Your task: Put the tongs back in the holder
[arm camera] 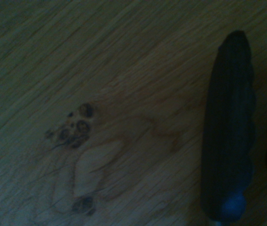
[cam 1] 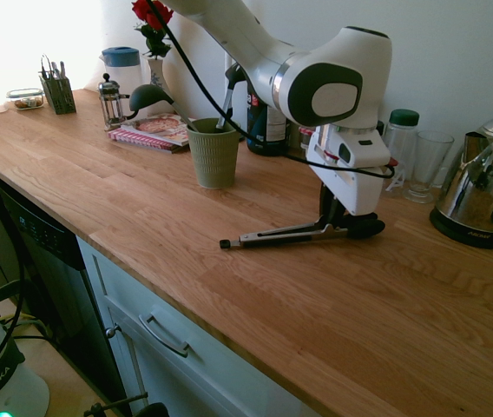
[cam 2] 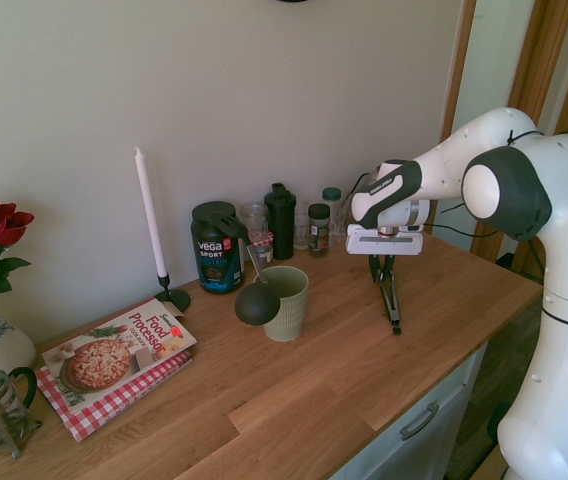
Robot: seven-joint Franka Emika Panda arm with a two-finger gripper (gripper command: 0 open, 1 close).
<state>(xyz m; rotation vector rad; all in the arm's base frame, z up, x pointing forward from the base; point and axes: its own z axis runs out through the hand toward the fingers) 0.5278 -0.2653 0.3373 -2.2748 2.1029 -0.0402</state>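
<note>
arm point(cam 1: 333, 82): glossy white shells | dark grey round joint caps | black cable along it

Silver tongs point(cam 1: 294, 233) with black tips, ribbed olive-green holder point(cam 1: 213, 153), red-checked cookbook point(cam 2: 114, 362)

The end effector point(cam 2: 388, 282) points straight down at the wooden counter point(cam 2: 314, 390), its dark fingers point(cam 2: 378, 268) down at the tongs point(cam 2: 393, 302), which lie flat directly beneath it. Beside it, toward the candle point(cam 2: 150, 222), stands the ribbed pale green holder point(cam 2: 286, 302) with a black ladle point(cam 2: 256, 300) leaning out. Behind it, jars point(cam 2: 318, 228) line the wall.
</note>
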